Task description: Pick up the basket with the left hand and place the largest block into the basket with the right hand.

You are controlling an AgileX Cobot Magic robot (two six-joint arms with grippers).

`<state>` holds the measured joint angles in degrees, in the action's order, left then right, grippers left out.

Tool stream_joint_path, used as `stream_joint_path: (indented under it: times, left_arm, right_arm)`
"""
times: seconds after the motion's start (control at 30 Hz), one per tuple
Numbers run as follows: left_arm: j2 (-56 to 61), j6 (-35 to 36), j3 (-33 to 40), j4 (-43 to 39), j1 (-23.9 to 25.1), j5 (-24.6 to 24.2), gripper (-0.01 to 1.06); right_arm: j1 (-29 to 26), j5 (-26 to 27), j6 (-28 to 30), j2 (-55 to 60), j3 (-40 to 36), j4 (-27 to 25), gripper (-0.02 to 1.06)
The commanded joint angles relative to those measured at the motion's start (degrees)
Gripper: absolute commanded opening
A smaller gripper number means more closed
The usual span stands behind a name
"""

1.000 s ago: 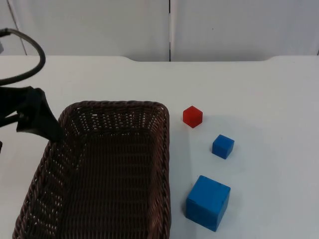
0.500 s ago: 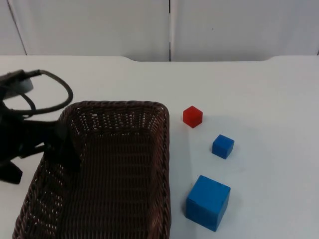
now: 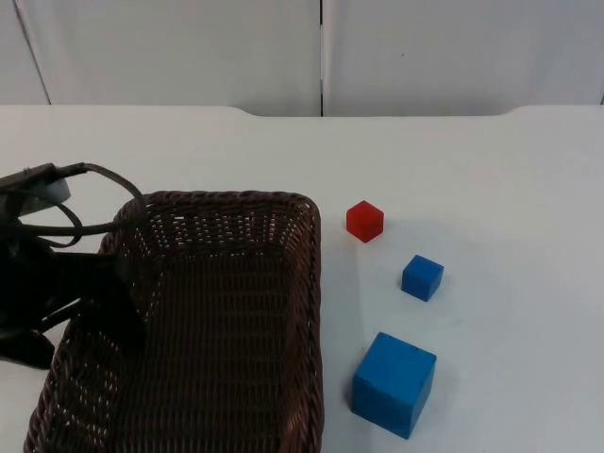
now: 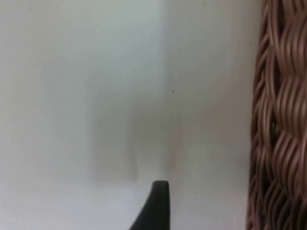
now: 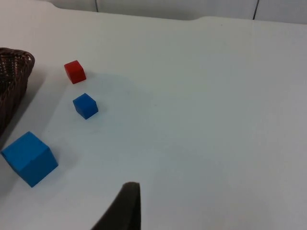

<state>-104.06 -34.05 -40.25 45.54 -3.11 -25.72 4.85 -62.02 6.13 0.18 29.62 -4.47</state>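
The dark brown wicker basket (image 3: 203, 330) rests on the white table at the front left, and its woven rim (image 4: 278, 124) runs close beside the left wrist camera. My left gripper (image 3: 115, 310) sits low at the basket's left rim, about halfway along that wall. The largest block, a big blue cube (image 3: 394, 382), stands just right of the basket near the front edge; the right wrist view also takes in this big blue cube (image 5: 29, 158). My right arm waits high over the table to the right of the blocks.
A small blue cube (image 3: 422, 277) and a small red cube (image 3: 364, 221) lie behind the big one, right of the basket. The right wrist view has the same small blue cube (image 5: 85, 105), red cube (image 5: 75, 71) and a corner of the basket (image 5: 13, 79).
My left arm has dropped lower onto the basket's left rim. Basket and blocks have stayed where they were.
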Motion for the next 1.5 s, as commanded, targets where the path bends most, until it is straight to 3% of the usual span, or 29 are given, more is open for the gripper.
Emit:
stream_joint_path:
  times: [0.0,0.57,0.63,0.77,0.8,0.93,0.97,1.0,1.2,1.47]
  left_arm:
    - [-0.1,-0.1,-0.2,0.9,-0.3,0.5,0.79]
    - [-2.9,-0.6,-0.2,1.4,-0.3,2.1,0.76]
    - [-2.9,-0.6,-0.2,1.4,-0.3,2.1,0.71]
    - [-2.9,-1.2,-0.2,1.4,-0.3,2.1,0.44]
    - [-2.9,-1.2,-0.2,1.4,-0.3,2.1,0.44]
    - [-2.9,-1.2,-0.2,2.9,-0.3,2.1,0.10]
    - [-2.9,-1.2,-0.2,2.9,-0.3,2.1,0.10]
    - [-2.9,-1.2,-0.2,3.8,-0.3,2.2,0.03]
    - [-0.8,-1.2,-0.2,6.1,-0.3,1.0,0.00]
    - [8.7,-1.2,-0.2,5.6,-0.3,-5.9,0.00]
  right_arm:
    - [-0.3,0.0,0.4,-0.2,-0.1,0.3,1.05]
    - [-0.3,0.0,0.4,-0.2,-0.1,0.7,1.05]
    - [-0.3,0.0,0.4,-0.2,-0.1,0.8,1.05]
    - [-0.3,0.0,0.4,-0.2,-0.1,1.0,1.05]
    - [-0.3,0.0,0.4,-0.2,-0.1,1.0,1.05]
    - [-0.3,0.0,0.4,-0.2,-0.1,1.1,1.05]
    - [-0.3,0.0,0.4,-0.2,-0.1,1.1,1.05]
    - [-0.3,0.0,0.4,-0.2,-0.1,1.1,1.05]
    - [-0.3,0.0,0.4,-0.2,-0.1,1.1,1.05]
    - [-0.3,0.0,0.4,-0.2,-0.1,1.1,1.05]
